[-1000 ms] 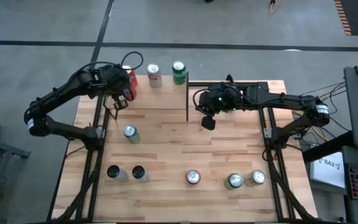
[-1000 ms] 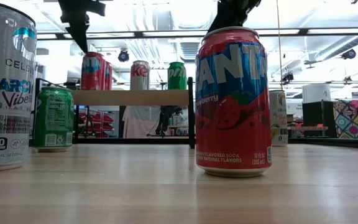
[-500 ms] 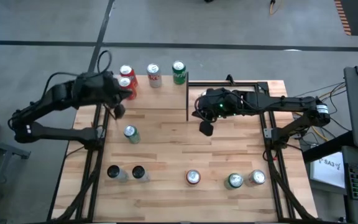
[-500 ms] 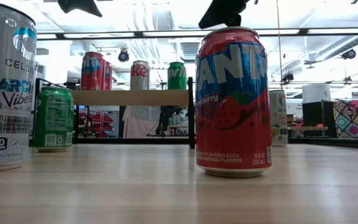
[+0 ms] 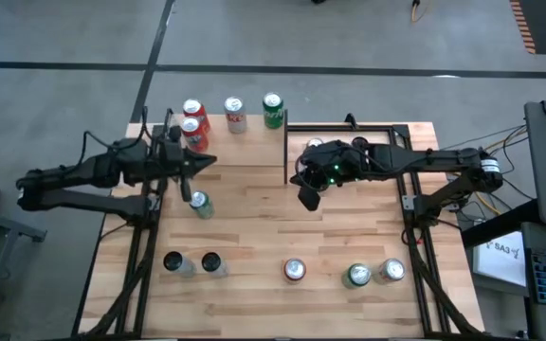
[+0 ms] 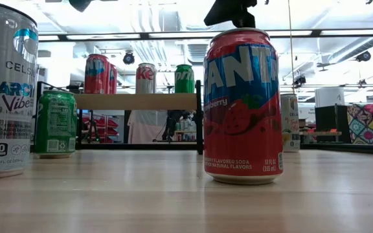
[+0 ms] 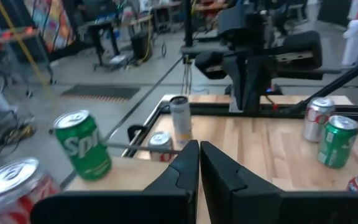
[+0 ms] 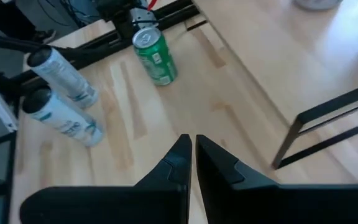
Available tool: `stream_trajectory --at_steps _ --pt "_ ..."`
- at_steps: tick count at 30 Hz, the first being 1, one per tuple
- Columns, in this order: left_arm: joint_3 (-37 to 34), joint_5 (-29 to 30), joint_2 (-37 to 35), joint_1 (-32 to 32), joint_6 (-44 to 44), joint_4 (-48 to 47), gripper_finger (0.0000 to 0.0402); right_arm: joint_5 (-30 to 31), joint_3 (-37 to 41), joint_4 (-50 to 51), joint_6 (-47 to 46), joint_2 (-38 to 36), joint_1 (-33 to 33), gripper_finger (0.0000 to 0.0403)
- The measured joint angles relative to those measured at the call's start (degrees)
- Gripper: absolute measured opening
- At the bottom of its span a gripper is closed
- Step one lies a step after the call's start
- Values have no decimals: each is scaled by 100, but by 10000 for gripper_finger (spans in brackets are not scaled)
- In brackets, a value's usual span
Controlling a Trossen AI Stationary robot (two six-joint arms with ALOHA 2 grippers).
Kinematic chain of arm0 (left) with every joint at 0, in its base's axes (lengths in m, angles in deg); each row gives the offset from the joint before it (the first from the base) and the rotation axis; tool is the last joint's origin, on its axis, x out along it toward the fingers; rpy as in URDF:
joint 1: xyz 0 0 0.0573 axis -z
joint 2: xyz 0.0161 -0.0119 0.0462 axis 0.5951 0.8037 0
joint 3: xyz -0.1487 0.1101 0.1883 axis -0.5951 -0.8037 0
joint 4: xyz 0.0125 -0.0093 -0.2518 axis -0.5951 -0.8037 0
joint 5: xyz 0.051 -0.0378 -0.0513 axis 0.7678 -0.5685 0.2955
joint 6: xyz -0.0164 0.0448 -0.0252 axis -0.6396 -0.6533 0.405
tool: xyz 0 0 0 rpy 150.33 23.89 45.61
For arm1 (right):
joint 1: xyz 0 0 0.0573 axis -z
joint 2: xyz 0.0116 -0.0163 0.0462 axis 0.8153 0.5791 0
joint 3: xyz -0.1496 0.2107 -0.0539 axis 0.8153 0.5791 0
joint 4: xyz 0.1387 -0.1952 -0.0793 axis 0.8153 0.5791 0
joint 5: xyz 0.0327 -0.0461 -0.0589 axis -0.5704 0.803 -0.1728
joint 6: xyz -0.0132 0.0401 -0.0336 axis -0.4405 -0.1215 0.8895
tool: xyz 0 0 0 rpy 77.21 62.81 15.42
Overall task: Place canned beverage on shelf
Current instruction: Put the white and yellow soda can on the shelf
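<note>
Shelf (image 6: 138, 101) bears maybe four cans (image 6: 146, 78).

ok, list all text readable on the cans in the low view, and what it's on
"ANT", "berry", "FLAVORED SODA", "NATURAL FLAVORS", "12 FL OZ (355 mL)": big red-and-blue soda can up front; the logo is cut off.
"CELS", "ARC", "Vibe", "12 FL OZ": white drink can at the near edge, partly cropped.
"Ke": silver-and-red can on the light wood shelf.
"pri": green can on the shelf.
Too small or blurred: green can beside the shelf, red shelf cans.
</note>
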Motion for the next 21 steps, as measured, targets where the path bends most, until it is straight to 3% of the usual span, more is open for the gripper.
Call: stream_trajectory --at_steps 8,21 --pt "-691 -13 -405 235 -185 781 0 -2 0 147 -890 64 -327 12" --pt "-718 -15 -491 233 -320 896 0 -247 6 1311 -2274 318 -717 12"
